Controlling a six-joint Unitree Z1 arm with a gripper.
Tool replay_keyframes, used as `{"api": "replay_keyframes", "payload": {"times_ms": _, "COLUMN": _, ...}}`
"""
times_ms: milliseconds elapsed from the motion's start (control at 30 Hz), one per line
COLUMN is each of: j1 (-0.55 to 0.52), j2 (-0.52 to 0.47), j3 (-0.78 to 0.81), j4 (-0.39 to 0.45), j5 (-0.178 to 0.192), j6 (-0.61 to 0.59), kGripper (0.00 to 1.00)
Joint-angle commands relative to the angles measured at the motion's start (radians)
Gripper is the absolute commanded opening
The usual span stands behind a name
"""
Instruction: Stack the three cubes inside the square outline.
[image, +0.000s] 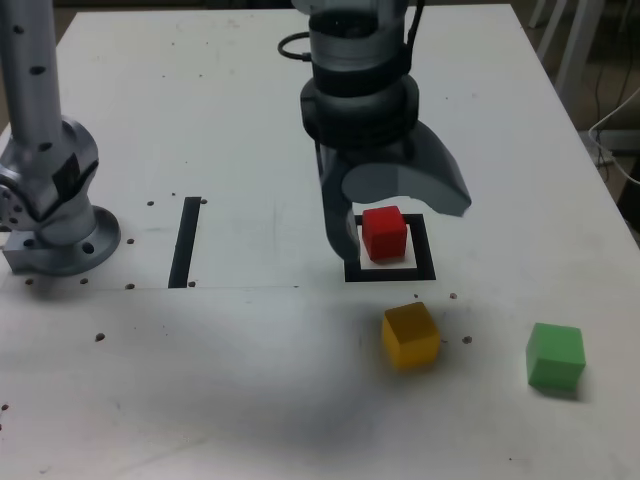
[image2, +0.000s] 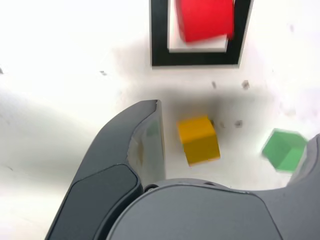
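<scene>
The red cube (image: 384, 232) sits alone inside the square outline (image: 391, 271), so the base of the stack looks to be in place and two cubes remain loose on the counter (image: 250, 150). The hand (image: 395, 215) hangs above the outline with its jaws spread wide apart and nothing between them; in the exterior view one finger comes down just beside the red cube on that view's left, and the other arches over it toward the right. What the next move turns on is where the yellow cube (image: 411, 335) lies from the hand: it rests just outside the outline's near edge, toward the camera and slightly to the exterior view's right of the red cube. The wrist view confirms this, with the yellow cube (image2: 199, 140) showing between the two open fingers while the red cube (image2: 206, 20) and the square outline (image2: 160, 45) lie farther off. The green cube (image: 555, 356) stands well apart toward the exterior view's right, and in the wrist view the green cube (image2: 283, 149) is partly hidden behind the far finger. The yellow one is therefore the nearer pick, and it sits turned a little against the outline's edges, so the jaws would probably need some rotation to meet flat faces.
</scene>
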Motion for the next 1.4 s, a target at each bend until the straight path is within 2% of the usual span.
{"api": "replay_keyframes", "payload": {"times_ms": 0, "j1": -0.028, "j2": 0.013, "j3": -0.037, "j4": 0.014, "j5": 0.012, "j6": -0.024, "kGripper": 1.00}}
{"api": "replay_keyframes", "payload": {"times_ms": 367, "j1": -0.064, "j2": 0.064, "j3": -0.151, "j4": 0.103, "j5": 0.016, "j6": -0.110, "kGripper": 1.00}}
{"api": "replay_keyframes", "payload": {"times_ms": 467, "j1": -0.067, "j2": 0.078, "j3": -0.174, "j4": 0.131, "j5": 0.002, "j6": -0.158, "kGripper": 1.00}}
{"api": "replay_keyframes", "payload": {"times_ms": 600, "j1": -0.067, "j2": 0.094, "j3": -0.162, "j4": 0.148, "j5": -0.040, "j6": -0.238, "kGripper": 1.00}}
{"api": "replay_keyframes", "payload": {"times_ms": 800, "j1": -0.066, "j2": 0.113, "j3": -0.107, "j4": 0.118, "j5": -0.117, "j6": -0.305, "kGripper": 1.00}}
{"api": "replay_keyframes", "payload": {"times_ms": 933, "j1": -0.061, "j2": 0.122, "j3": -0.081, "j4": 0.091, "j5": -0.149, "j6": -0.328, "kGripper": 0.99}}
{"api": "replay_keyframes", "payload": {"times_ms": 1367, "j1": -0.060, "j2": 0.212, "j3": -0.071, "j4": -0.019, "j5": -0.161, "j6": -0.332, "kGripper": 0.99}}
